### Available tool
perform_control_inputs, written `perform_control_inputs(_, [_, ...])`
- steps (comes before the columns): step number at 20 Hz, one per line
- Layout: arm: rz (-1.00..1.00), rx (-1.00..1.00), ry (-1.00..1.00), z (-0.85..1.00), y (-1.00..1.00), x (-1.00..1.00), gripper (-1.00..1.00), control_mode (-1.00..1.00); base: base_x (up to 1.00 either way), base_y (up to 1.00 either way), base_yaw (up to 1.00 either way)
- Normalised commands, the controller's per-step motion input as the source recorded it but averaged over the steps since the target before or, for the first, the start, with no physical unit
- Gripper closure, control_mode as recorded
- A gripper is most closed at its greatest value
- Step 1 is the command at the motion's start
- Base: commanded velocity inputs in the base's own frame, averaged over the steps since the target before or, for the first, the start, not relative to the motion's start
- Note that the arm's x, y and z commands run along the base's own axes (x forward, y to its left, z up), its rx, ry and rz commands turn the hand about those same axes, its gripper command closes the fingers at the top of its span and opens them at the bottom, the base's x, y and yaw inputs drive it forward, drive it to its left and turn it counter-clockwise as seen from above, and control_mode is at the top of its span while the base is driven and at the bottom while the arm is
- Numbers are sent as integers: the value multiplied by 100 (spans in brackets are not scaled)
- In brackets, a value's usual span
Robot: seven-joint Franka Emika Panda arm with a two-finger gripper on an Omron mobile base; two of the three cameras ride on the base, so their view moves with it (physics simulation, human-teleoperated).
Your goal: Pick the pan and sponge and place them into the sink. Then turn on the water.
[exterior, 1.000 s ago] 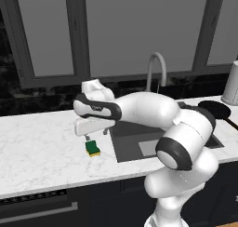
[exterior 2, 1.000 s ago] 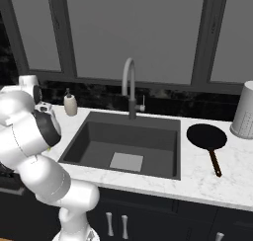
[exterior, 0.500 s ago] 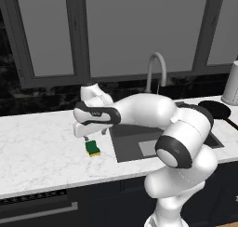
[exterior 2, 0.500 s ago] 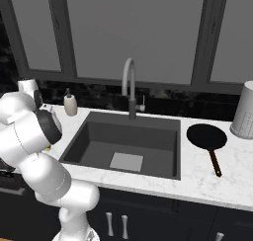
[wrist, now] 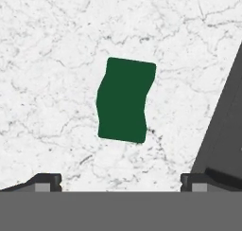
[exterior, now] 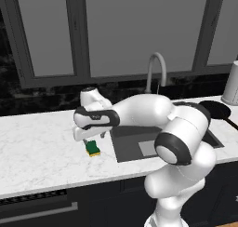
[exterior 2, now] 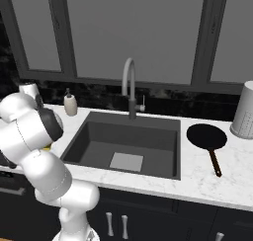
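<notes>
My claw (wrist: pixel 121 182) hangs released, jaws fully spread, directly above the sponge (wrist: pixel 125 100), which lies green side up on the marble counter (exterior: pixel 42 147) just beside the left rim of the sink (exterior 2: pixel 129 141). The pan (exterior 2: pixel 207 138) sits on the counter right of the sink, handle toward the front edge. Behind the basin stands the gooseneck faucet (exterior 2: pixel 129 89).

Sponge on the counter, pan on the other side, sink sitting between them

The sponge (exterior: pixel 93 148) is a little green-over-yellow block lying flat on the white marble just left of the sink (exterior 2: pixel 99 128); from straight above its green top (wrist: pixel 125 100) looks a bit wavy-edged. The sink is a big dark grey basin with a lighter square patch on the floor. The black pan (exterior 2: pixel 207 136) sits flat on the counter right of the sink, handle pointing toward the front edge.
</notes>
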Motion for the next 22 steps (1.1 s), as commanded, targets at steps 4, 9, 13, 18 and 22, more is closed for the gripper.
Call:
perform_control_inputs(4, [0,0,0,-21,1,9,-100,-100,0,0,0])
perform_control_inputs(9, [0,0,0,-25,2,13,-100,-100,0,0,0])
perform_control_inputs(13, [0,0,0,-27,10,6,-100,-100,0,0,0])
perform_control_inputs(18, [0,0,0,-20,9,3,-100,-100,0,0,0])
perform_control_inputs(22, [0,0,0,-16,0,3,-100,-100,0,0,0])
